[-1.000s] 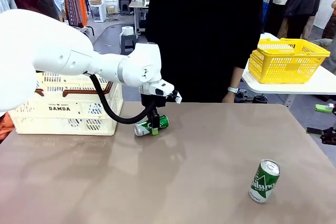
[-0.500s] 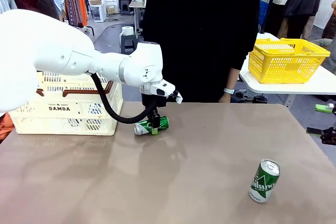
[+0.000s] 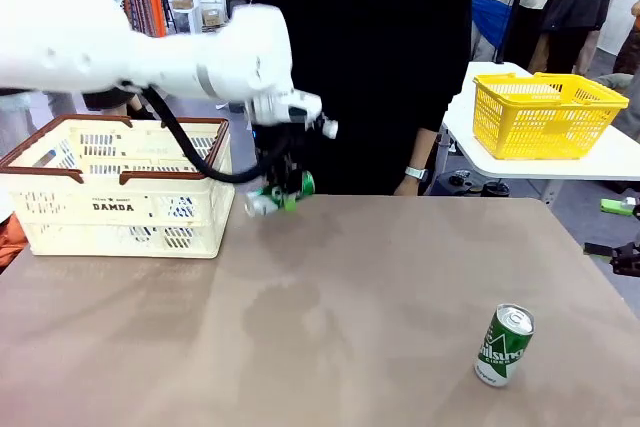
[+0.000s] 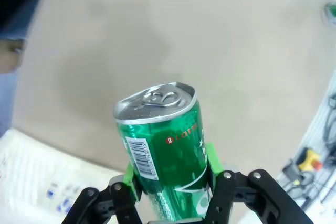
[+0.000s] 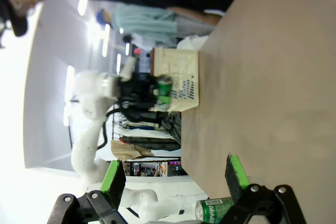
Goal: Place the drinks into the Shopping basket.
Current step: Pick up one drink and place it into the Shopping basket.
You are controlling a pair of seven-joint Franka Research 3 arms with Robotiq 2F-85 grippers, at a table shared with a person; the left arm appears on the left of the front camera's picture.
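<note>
You are watching the left gripper (image 3: 284, 193), jaws clamped on a green can (image 4: 163, 145), lifting it clear of the table (image 3: 360, 307) where it was lying a second ago, bringing it just beside the basket (image 3: 120, 209) but not yet over it.

Black "DAMDA" on the cream basket (image 3: 70, 222), far left; "LOTTE" with a barcode on the raised green can (image 4: 168, 150); white "ilsung" on the near-right green can (image 3: 503, 345).
</note>
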